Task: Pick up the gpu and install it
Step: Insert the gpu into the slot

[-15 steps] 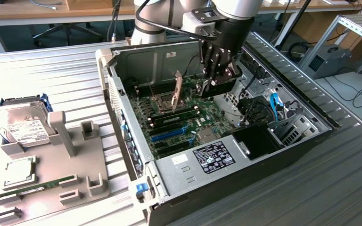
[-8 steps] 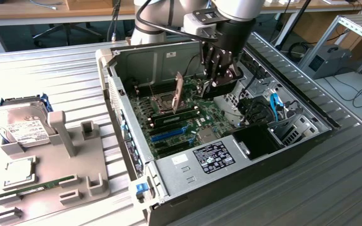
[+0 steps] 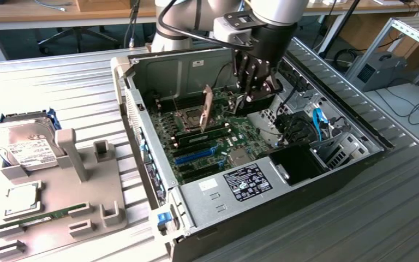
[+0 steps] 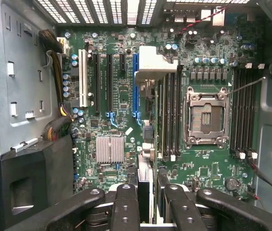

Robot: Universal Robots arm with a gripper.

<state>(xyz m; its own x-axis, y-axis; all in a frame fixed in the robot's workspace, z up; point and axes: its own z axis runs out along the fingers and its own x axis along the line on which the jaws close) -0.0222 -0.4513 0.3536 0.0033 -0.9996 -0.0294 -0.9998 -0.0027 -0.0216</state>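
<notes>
The gpu [image 3: 207, 108] hangs edge-on inside the open computer case [image 3: 195, 191], its silver end bracket pointing down at the motherboard [image 3: 217, 143]. My gripper [image 3: 251, 91] is shut on the card's upper edge. In the wrist view the gpu [image 4: 148, 139] runs as a thin dark strip away from my gripper [image 4: 148, 195], with its pale bracket [image 4: 154, 62] at the far end. It hovers between a blue slot [image 4: 136, 82] and the black memory slots [image 4: 170, 115], apart from the board.
The case's side walls and drive cage [image 3: 297, 125] surround the gripper closely. An open CPU socket [image 4: 205, 118] and a silver heatsink [image 4: 110, 148] sit on the board. On the exterior view's left, a grey fixture [image 3: 57, 213] carries a hard drive [image 3: 24, 143] and a green memory stick [image 3: 31, 221].
</notes>
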